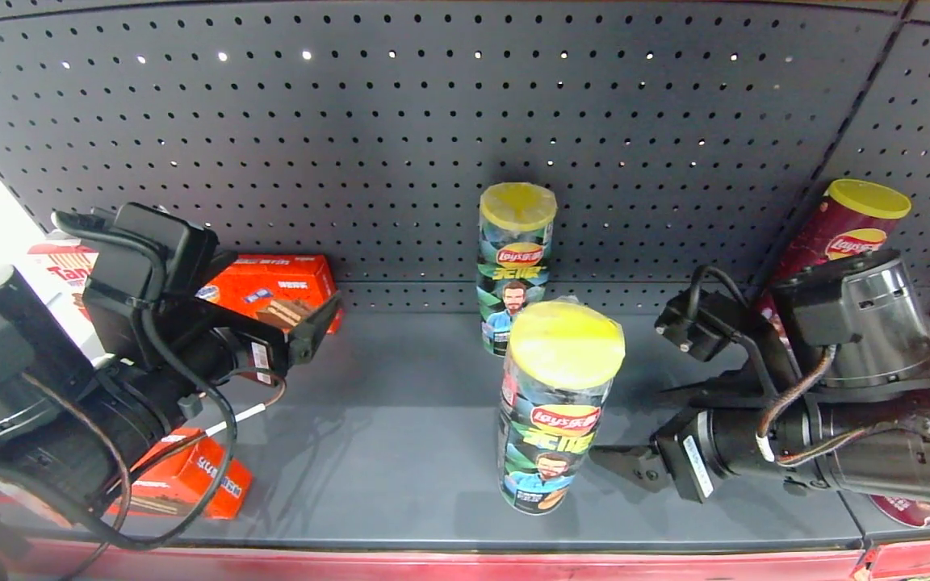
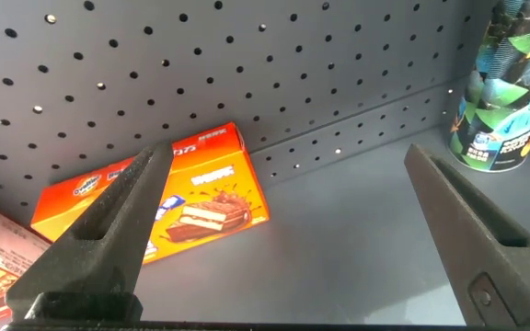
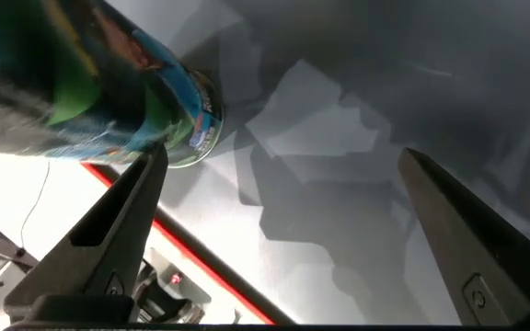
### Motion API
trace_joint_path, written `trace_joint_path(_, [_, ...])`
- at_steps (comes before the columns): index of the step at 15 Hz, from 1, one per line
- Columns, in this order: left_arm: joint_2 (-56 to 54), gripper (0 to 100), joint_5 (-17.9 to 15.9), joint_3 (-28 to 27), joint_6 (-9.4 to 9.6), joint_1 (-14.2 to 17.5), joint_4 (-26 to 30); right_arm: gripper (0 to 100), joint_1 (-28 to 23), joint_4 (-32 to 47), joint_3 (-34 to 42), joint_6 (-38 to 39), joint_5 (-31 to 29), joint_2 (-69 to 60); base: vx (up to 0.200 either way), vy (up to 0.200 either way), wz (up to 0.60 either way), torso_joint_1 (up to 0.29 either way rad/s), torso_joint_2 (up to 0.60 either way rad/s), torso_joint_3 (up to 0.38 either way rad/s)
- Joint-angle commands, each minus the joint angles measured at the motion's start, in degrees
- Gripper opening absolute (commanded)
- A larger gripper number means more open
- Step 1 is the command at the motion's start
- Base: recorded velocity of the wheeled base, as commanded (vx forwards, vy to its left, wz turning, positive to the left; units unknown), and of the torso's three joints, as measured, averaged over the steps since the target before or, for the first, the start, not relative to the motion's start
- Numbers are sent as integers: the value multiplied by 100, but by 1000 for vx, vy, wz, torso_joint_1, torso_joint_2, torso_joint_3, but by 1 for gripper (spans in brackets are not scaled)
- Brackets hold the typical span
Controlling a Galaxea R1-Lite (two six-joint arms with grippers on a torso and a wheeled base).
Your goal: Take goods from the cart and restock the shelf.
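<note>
Your right gripper point(image 3: 279, 161) has its fingers spread and empty, just beside the tall green chip can with a yellow lid point(image 1: 558, 403), which stands near the front of the grey metal shelf point(image 1: 384, 452). A careless sideways pull could tip it over. The left gripper point(image 2: 283, 152) is spread too.

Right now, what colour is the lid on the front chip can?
Yellow. The lid of the front chip can shows best in the head view.

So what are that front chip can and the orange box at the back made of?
Front chip can: probably a cardboard tube, glossy printed wrap catching light; its yellow lid looks like matte plastic. Orange box: thin printed cardboard, judging by its crisp folded edges.
</note>
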Motion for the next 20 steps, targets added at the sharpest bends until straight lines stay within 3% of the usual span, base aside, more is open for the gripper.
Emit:
trace_joint_path(1, [-1, 100, 2, 1, 1, 11, -17, 100, 8, -8, -100, 1, 0, 171, 0, 0, 0, 0, 0, 0])
trace_joint_path(20, [-10, 100, 2, 19, -8, 20, -79, 100, 96, -26, -293, 1, 0, 356, 0, 0, 0, 0, 0, 0])
